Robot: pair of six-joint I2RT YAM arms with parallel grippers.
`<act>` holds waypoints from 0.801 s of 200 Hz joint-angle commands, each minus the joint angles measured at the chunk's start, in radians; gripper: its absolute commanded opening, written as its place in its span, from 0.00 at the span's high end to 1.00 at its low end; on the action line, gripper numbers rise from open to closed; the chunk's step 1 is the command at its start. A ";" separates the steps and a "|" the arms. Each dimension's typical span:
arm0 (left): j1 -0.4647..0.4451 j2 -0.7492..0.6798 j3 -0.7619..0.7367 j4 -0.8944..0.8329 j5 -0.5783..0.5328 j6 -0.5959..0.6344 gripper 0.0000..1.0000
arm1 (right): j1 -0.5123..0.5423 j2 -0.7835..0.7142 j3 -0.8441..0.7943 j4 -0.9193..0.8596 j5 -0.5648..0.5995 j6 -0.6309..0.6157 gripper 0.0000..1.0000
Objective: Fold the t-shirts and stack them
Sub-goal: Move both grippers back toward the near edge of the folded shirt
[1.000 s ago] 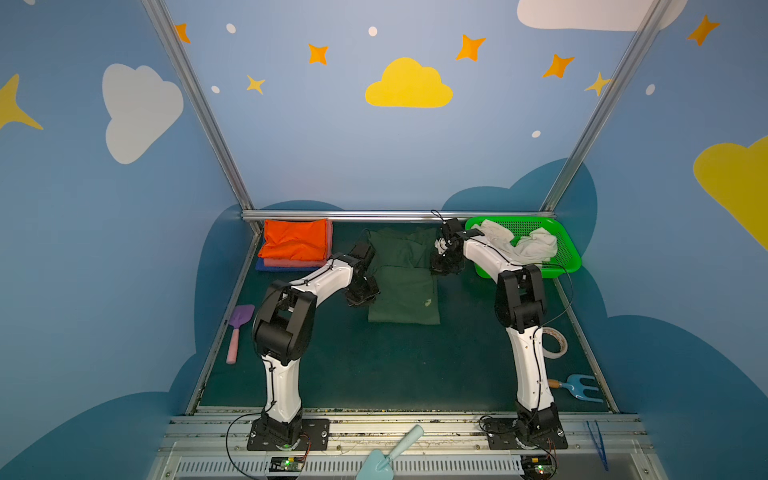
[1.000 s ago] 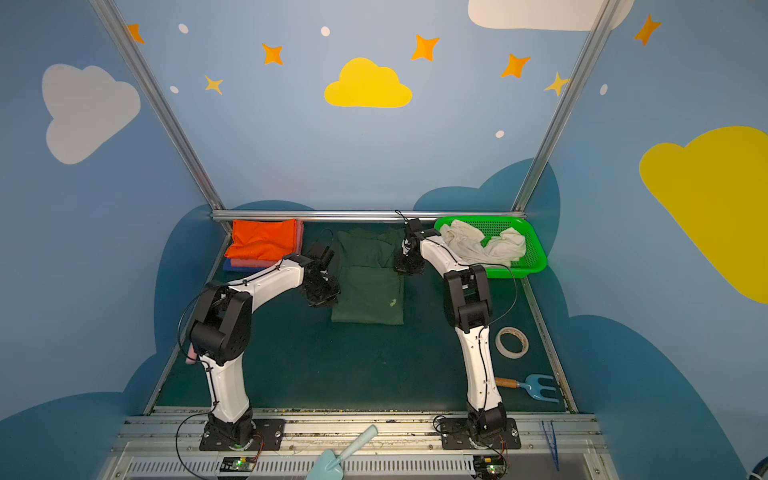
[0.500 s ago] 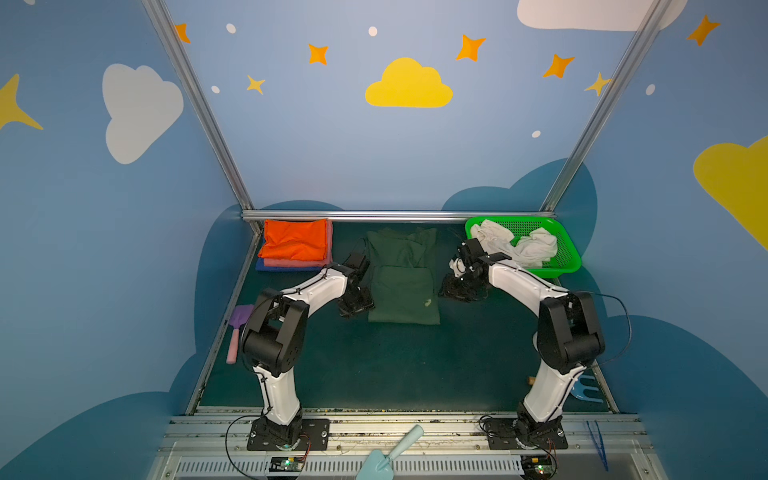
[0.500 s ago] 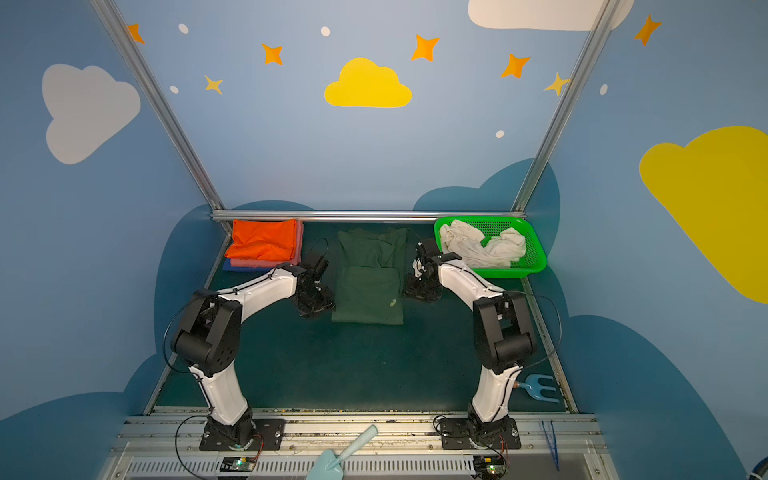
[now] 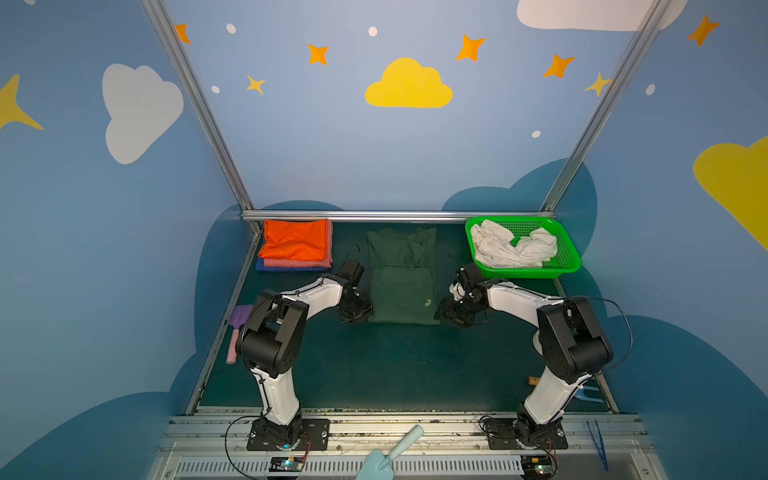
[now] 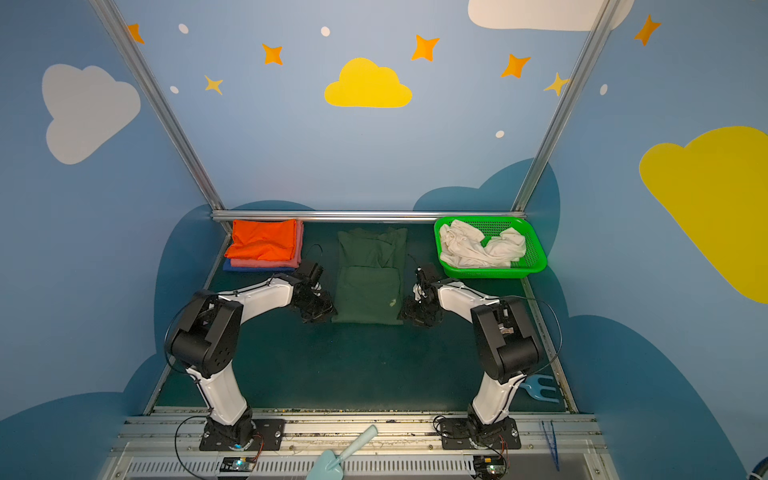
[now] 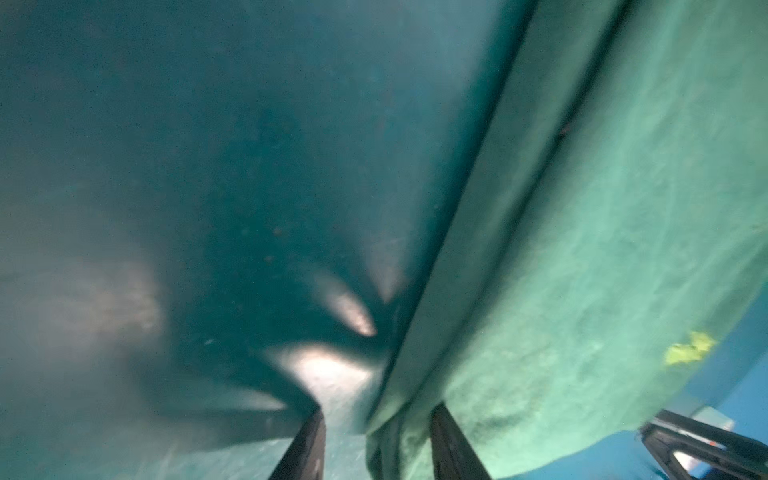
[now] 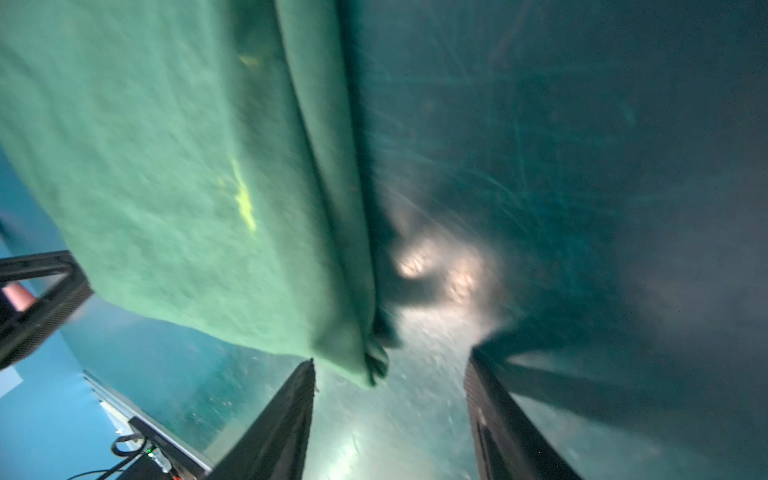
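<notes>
Left gripper point(image 7: 376, 415), jaws half parted, is straddling the dark green t-shirt point(image 7: 582, 249) at its 7 o'clock corner. Right gripper point(image 8: 390, 365) is gaping wide around the 5 o'clock corner

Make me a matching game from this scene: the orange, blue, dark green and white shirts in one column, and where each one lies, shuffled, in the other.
Things:
1. orange t-shirt
2. blue t-shirt
3. dark green t-shirt
4. white t-shirt

Places:
A. crumpled in the green basket
B. at the very bottom, under the pink t-shirt
C. spread on the table, in the middle
D. on top of the pink t-shirt

Pairs: 1-D, 2-B, 3-C, 4-A.
</notes>
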 commanded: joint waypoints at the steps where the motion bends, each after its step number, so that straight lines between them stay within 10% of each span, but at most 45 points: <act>1: -0.002 0.011 -0.030 0.037 0.042 -0.026 0.60 | 0.007 -0.010 -0.014 0.050 -0.028 0.036 0.40; 66: -0.001 0.004 -0.042 0.038 0.049 -0.035 0.73 | 0.023 0.015 -0.028 0.086 -0.057 0.072 0.47; 160: -0.004 -0.050 -0.059 0.025 0.045 -0.039 0.95 | 0.036 -0.002 -0.029 0.074 -0.055 0.079 1.00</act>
